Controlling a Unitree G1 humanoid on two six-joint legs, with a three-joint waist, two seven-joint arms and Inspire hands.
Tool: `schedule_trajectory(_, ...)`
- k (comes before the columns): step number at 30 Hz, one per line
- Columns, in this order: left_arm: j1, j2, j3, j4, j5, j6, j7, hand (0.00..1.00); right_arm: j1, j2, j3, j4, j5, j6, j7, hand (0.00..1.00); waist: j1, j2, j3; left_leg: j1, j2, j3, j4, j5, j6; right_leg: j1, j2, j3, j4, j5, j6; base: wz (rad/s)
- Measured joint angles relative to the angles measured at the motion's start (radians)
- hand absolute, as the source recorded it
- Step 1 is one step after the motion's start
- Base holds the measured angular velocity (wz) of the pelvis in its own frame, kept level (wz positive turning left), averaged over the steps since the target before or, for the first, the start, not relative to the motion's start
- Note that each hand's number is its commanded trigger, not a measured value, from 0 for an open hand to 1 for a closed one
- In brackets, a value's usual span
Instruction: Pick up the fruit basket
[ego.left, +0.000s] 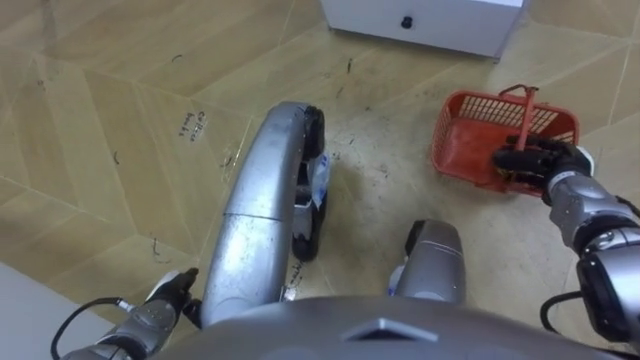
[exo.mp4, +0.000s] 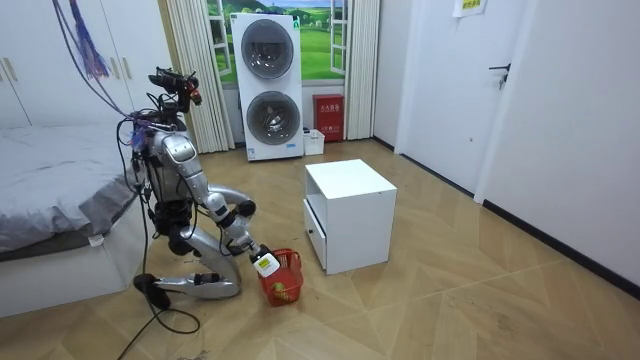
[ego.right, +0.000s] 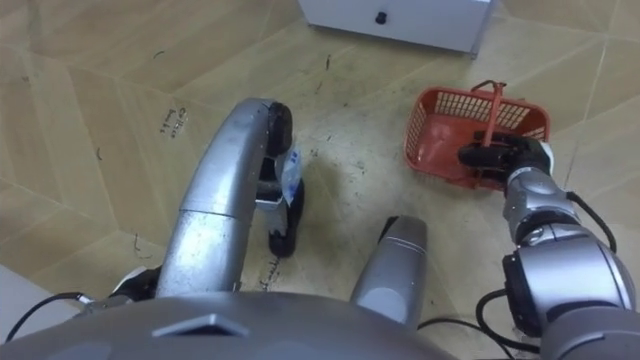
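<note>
The red plastic mesh fruit basket (ego.left: 500, 130) sits on the wooden floor in front of the white cabinet (ego.left: 420, 22), its thin handle (ego.left: 522, 108) standing upright. My right hand (ego.left: 535, 160) is at the basket's near rim by the foot of the handle, with dark fingers curled over it. In the room view I kneel low on the floor beside the bed, my right arm stretched down to the basket (exo.mp4: 283, 280). My left hand (ego.left: 168, 298) hangs at the lower left close to the floor, fingers relaxed and holding nothing.
The white cabinet (exo.mp4: 350, 215) stands just beyond the basket. A bed (exo.mp4: 50, 200) is behind me, and stacked washing machines (exo.mp4: 268, 85) stand at the far wall. Open wooden floor (ego.left: 120, 130) stretches to my left.
</note>
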Motion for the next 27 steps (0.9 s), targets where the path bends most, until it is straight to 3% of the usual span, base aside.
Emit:
schedule_trajectory(11,-0.002,0.0,-0.009,0.0,-0.021,0.0,0.004,0.0,0.0,-0.002,0.001,0.0,0.065,0.0,0.0,1.0,0.001,0.005,-0.0006,-0.01,-0.001,0.008,0.002,0.004,0.008,-0.004,-0.006,-0.003,0.001,0.0,0.0,0.02)
schedule_trajectory(19,-0.001,0.0,-0.01,0.0,-0.02,0.0,0.006,0.0,0.0,0.002,0.03,-0.001,0.071,0.0,-0.004,1.0,0.005,-0.005,0.0053,-0.01,0.0,0.011,0.008,0.006,0.011,0.001,-0.004,-0.003,0.004,0.0,0.0,0.0)
schedule_trajectory(21,-0.009,-0.001,-0.01,0.002,-0.02,0.0,0.006,0.0,0.003,0.008,0.029,-0.002,0.057,0.0,-0.007,1.0,-0.002,-0.009,0.0074,-0.009,-0.016,0.009,0.01,0.008,0.012,0.01,-0.005,-0.004,0.005,-0.001,-0.002,0.04)
schedule_trajectory(27,-0.029,-0.002,-0.002,0.009,-0.02,0.0,0.007,0.0,0.007,0.02,0.029,-0.01,-0.051,0.001,-0.012,1.0,-0.016,-0.02,0.0092,-0.007,-0.016,-0.016,0.039,0.007,0.021,0.032,0.013,-0.004,0.01,-0.001,-0.003,-0.06)
